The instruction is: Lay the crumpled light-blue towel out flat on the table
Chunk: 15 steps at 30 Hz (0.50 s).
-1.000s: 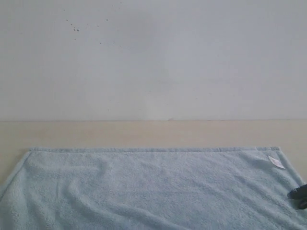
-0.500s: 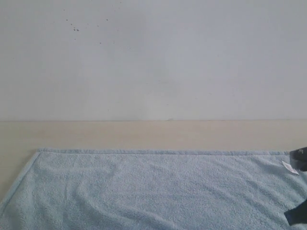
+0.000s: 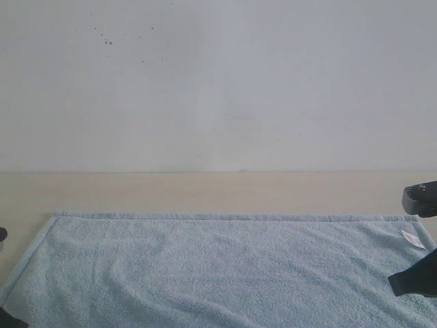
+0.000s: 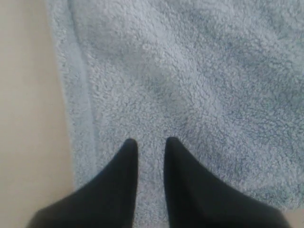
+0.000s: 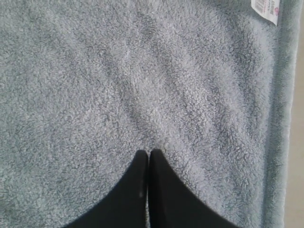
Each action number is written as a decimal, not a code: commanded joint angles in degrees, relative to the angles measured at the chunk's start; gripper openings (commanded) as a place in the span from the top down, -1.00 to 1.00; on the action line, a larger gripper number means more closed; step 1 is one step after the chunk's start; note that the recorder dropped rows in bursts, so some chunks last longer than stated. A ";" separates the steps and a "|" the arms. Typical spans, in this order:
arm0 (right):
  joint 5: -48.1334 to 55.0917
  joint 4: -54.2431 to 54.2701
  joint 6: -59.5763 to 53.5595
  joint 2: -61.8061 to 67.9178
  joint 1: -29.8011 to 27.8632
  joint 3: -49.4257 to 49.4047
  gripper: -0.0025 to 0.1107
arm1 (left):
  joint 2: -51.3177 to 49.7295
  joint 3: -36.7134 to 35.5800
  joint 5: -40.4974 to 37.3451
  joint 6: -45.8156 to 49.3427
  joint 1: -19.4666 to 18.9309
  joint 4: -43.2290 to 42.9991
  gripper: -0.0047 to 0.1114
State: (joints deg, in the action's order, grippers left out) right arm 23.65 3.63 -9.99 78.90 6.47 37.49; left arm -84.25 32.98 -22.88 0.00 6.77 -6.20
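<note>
The light-blue towel (image 3: 218, 270) lies spread out across the table (image 3: 205, 191), with shallow wrinkles and its far hem straight. Its white tag (image 3: 412, 238) sits near the far right corner. In the left wrist view my left gripper (image 4: 150, 142) hovers over the towel (image 4: 190, 85) close to its side hem. A narrow gap shows between the fingers and nothing is in it. My right gripper (image 5: 148, 152) is shut with its fingertips together over the towel (image 5: 118, 80), and no cloth shows pinched. The tag (image 5: 266, 7) lies beyond it by the hem.
A white speckled wall (image 3: 218, 82) rises behind the table. Bare table shows beyond the towel's far hem and beside its left hem (image 4: 28, 118). Dark parts of the right arm (image 3: 415, 280) show at the right edge, and parts of the left arm (image 3: 3, 234) at the left edge.
The towel slid a little to the right, then stayed still. The right arm's dark parts have risen further into view at the right edge. The left arm has appeared at the left edge.
</note>
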 commanded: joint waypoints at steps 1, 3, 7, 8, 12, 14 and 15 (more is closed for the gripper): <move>-0.05 0.34 -0.69 -0.54 -0.10 0.32 0.96 | -1.09 0.00 -0.28 0.00 0.45 0.84 0.84; -0.22 0.34 -0.69 -0.54 -0.10 0.32 0.96 | -1.09 0.00 -0.70 0.00 0.45 0.84 0.85; -0.22 0.34 -0.69 -0.54 -0.10 0.32 0.96 | -2.34 -0.13 -0.67 0.00 0.45 0.84 0.85; -0.22 0.34 -0.69 -0.54 -0.10 0.32 0.96 | -3.23 -0.22 -0.67 0.00 0.45 0.84 0.85; -0.22 0.34 -0.69 -0.54 -0.10 0.32 0.96 | -6.12 -0.22 -0.09 0.00 0.45 0.84 0.85; -0.22 0.34 -0.69 -0.54 -0.10 0.32 0.96 | -7.62 -0.22 0.11 0.00 0.45 0.84 0.85; -0.22 0.34 -0.69 -0.54 -0.10 0.32 0.96 | -8.24 -0.22 0.14 0.00 0.45 0.73 0.85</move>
State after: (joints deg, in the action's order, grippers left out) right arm 23.65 3.76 -10.23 78.90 6.47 37.49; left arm -90.93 32.98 -23.14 0.00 6.77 -5.97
